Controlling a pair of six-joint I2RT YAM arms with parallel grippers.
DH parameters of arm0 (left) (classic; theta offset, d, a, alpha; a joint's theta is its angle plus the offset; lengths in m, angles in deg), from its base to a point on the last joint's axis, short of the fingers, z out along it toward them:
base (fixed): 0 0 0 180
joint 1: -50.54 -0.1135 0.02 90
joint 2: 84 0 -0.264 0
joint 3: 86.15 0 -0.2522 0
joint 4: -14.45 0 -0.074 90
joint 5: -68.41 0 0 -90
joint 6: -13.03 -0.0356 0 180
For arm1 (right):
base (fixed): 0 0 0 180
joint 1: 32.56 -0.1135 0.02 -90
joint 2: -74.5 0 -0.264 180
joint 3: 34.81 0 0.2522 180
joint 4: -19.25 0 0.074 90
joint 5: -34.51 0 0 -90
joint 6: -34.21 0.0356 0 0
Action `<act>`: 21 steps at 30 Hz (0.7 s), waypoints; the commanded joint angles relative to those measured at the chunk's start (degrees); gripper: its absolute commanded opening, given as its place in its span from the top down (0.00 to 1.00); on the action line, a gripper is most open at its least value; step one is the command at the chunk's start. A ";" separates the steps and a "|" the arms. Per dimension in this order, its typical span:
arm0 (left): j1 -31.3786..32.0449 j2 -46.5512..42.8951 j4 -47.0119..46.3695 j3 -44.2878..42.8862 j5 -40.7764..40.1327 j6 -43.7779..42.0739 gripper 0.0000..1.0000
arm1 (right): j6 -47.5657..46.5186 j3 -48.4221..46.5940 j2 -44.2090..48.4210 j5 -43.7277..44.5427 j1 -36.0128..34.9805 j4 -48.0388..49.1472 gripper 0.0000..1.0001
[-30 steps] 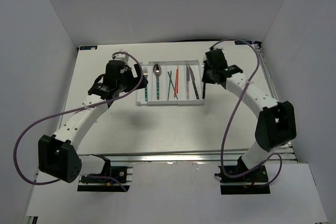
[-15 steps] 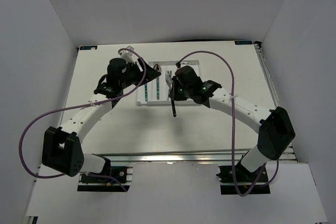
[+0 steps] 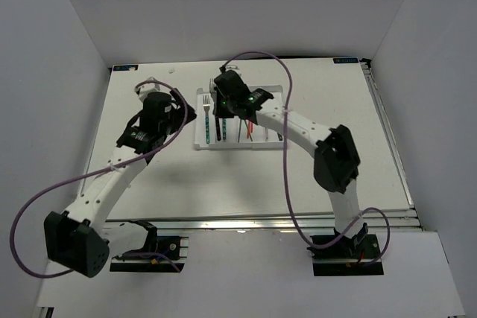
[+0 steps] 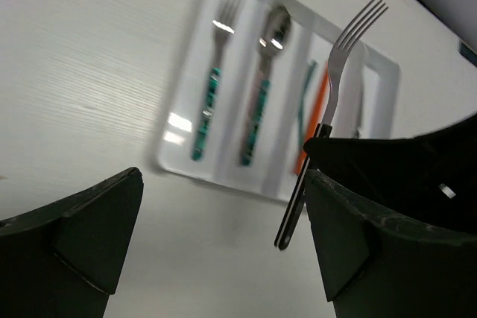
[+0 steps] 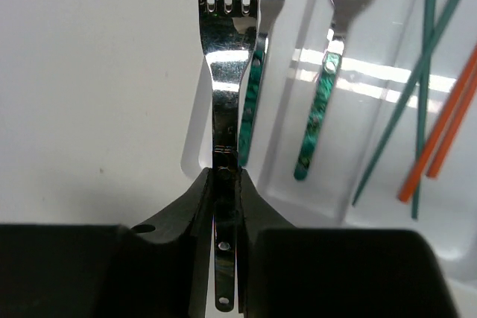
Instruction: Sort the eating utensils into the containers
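Note:
My right gripper (image 5: 227, 184) is shut on the dark handle of a silver fork (image 5: 226, 72), which it holds in the air over the left rim of the white tray (image 5: 195, 139). A teal-handled fork (image 5: 253, 87) lies in the leftmost compartment, right beside the held one. In the compartments further right are a teal-handled spoon (image 5: 317, 128), teal chopsticks (image 5: 417, 94) and orange-red chopsticks (image 5: 447, 124). In the top view the right gripper (image 3: 222, 106) is over the tray's (image 3: 238, 147) left end. My left gripper (image 3: 177, 113) stands open and empty just left of the tray. The left wrist view shows the held fork (image 4: 335, 87) ahead of it.
The tray sits at the back middle of the white table, with white walls on three sides. The right arm reaches across the tray from the right and hides part of it. A purple cable (image 3: 287, 154) trails from each arm.
The right arm has swung left across the tray carrying the dark-handled fork, from the tray's right end to its left end. The left gripper has drawn back left, off the tray.

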 commanded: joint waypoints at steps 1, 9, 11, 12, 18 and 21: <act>-0.07 -6.07 10.67 -2.82 -19.71 -4.96 0.02 | 0.96 -9.96 -7.94 0.30 0.06 -2.99 1.00; -0.07 -13.63 13.23 5.87 -30.97 -13.50 0.02 | 2.89 -24.93 -21.66 -0.05 1.99 -1.43 1.00; -0.07 -15.83 13.32 7.98 -32.38 -13.67 0.02 | 2.89 -24.31 -22.37 -0.84 2.17 1.29 1.00; -0.07 -16.36 13.41 8.16 -32.38 -13.76 0.02 | 2.89 -24.83 -23.50 -0.59 2.26 1.04 1.00; -0.07 -16.99 12.09 8.69 -28.96 -13.94 0.02 | 2.98 -26.95 -26.50 -0.32 2.52 2.09 0.99; -0.07 -15.93 12.70 8.34 -29.13 -13.94 0.02 | 3.68 -27.12 -27.64 -1.11 2.79 2.62 0.98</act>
